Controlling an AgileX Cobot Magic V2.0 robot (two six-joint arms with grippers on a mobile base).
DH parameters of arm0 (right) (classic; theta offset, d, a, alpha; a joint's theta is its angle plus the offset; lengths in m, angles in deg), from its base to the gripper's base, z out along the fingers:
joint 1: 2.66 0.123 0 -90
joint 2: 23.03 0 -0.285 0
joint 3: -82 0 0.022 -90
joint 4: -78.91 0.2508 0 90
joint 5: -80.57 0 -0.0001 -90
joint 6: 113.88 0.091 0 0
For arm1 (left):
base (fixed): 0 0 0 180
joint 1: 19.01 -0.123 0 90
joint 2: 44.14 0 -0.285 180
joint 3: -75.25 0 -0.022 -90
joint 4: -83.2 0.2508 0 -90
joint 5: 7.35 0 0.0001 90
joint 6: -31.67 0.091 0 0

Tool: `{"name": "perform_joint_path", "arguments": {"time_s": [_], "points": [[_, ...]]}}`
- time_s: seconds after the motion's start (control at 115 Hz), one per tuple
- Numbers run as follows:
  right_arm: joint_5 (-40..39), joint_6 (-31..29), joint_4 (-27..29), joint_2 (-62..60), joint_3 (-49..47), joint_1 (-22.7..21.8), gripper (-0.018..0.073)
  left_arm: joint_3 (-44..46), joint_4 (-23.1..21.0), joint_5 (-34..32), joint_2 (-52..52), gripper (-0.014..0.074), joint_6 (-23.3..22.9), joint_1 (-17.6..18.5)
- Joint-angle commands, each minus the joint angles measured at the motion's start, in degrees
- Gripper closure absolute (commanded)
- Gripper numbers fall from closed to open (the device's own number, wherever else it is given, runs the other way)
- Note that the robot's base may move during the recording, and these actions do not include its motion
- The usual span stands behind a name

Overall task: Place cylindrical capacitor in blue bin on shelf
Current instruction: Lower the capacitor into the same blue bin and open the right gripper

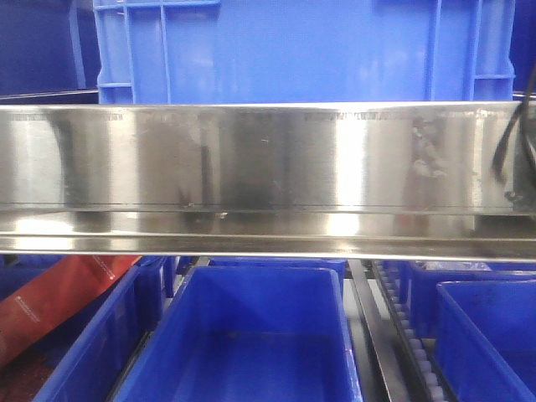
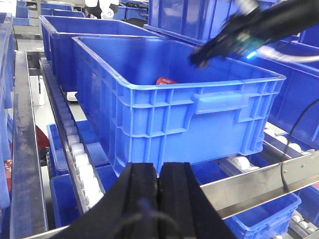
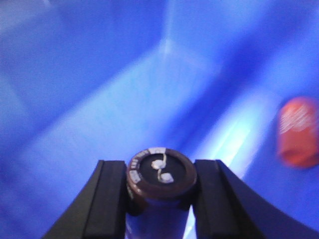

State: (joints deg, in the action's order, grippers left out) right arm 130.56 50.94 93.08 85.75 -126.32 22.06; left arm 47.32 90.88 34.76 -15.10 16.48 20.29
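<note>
**Capacitor held over the blue bin on the shelf**

In the right wrist view, the right gripper (image 3: 160,191) was closed on the cylindrical capacitor (image 3: 160,178), its two black fingers (image 3: 107,199) pressed against the brown body at 9 and 3 o'clock. The capacitor's dark end cap with two silver terminals faced the camera. Behind it lay the blurred inside of the blue bin (image 3: 124,94), and a red-orange object (image 3: 298,132) rested on the bin floor toward 3 o'clock.

In the left wrist view, the left gripper (image 2: 159,199) held nothing, its pads pressed together at 6 o'clock. The same bin (image 2: 164,107) stood on the shelf (image 2: 259,184), and the right arm (image 2: 239,35) reached over its rim at 1 o'clock.

The front view showed the shelf's shiny rail (image 1: 268,159) across the middle.
</note>
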Motion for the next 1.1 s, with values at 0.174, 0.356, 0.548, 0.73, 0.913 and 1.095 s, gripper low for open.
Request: {"name": "perform_joint_path", "arguments": {"time_s": [0.174,0.356,0.548,0.73,0.913,1.095], "points": [[-1.1,1.8,0.1,2.6,-0.8,0.0,0.0721,0.0,0.2,-1.1,-0.3,0.0707,-0.5,0.3],[-0.9,1.8,0.1,2.7,-0.8,0.0,0.0716,0.0,0.2,-1.1,-0.3,0.0707,-0.5,0.3],[-0.4,2.8,0.1,2.7,-0.8,0.0,0.0254,0.0,0.2,-1.1,-0.3,0.0707,-0.5,0.3],[0.3,2.9,0.3,1.9,-0.8,0.0,0.0001,0.0,0.2,-1.1,-0.3,0.0707,-0.5,0.3],[0.6,2.9,1.1,-1.9,-0.8,0.0,0.0162,0.0,0.2,-1.1,-0.3,0.0707,-0.5,0.3],[2.5,2.9,1.1,-8.9,-0.3,0.0,0.0513,0.0,0.2,-1.1,-0.3,0.0707,-0.5,0.3]]}}
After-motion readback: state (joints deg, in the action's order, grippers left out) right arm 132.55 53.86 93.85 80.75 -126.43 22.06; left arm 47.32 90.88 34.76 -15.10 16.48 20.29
